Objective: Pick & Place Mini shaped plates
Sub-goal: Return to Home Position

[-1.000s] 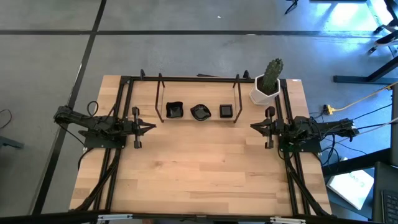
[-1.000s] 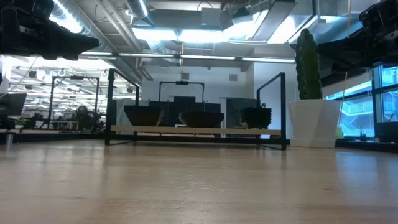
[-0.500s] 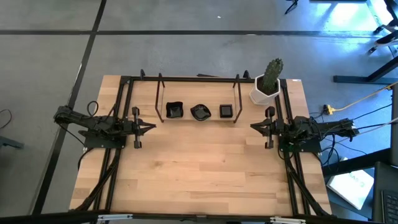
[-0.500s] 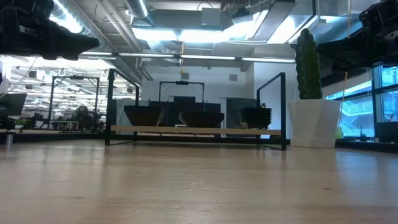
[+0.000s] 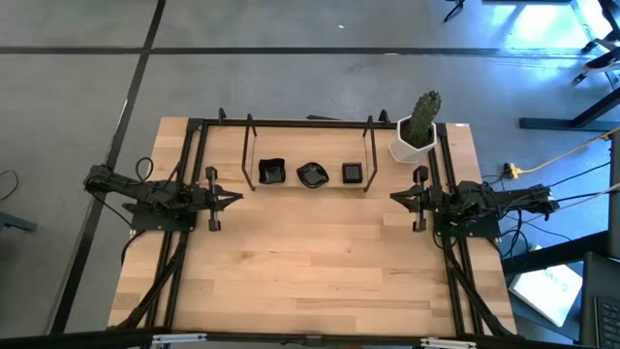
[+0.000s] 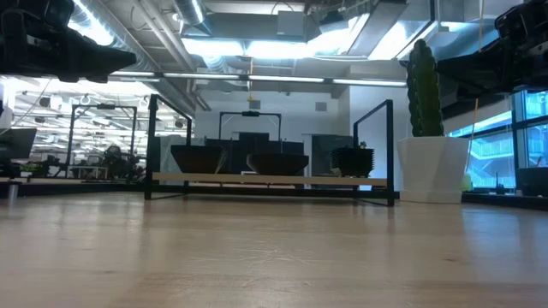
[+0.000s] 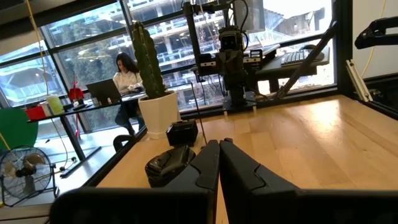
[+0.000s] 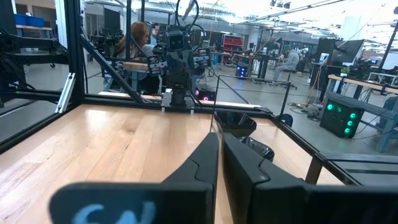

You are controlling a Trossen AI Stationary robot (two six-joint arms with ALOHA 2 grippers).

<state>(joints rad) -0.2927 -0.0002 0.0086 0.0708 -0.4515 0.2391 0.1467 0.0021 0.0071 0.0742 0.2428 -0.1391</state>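
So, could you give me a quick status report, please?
Left gripper shut, empty, left side. Right gripper shut, empty, right side. Plate stacks on shelf. Nothing blocking them.

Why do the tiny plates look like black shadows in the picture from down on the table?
Low view: bright ceiling lights shine beyond the shelf, so the mini shaped plates show only as dark outlines, and the table has a pale sheen. Left wrist view: daylight pours through the windows behind the cactus. High view: even light.
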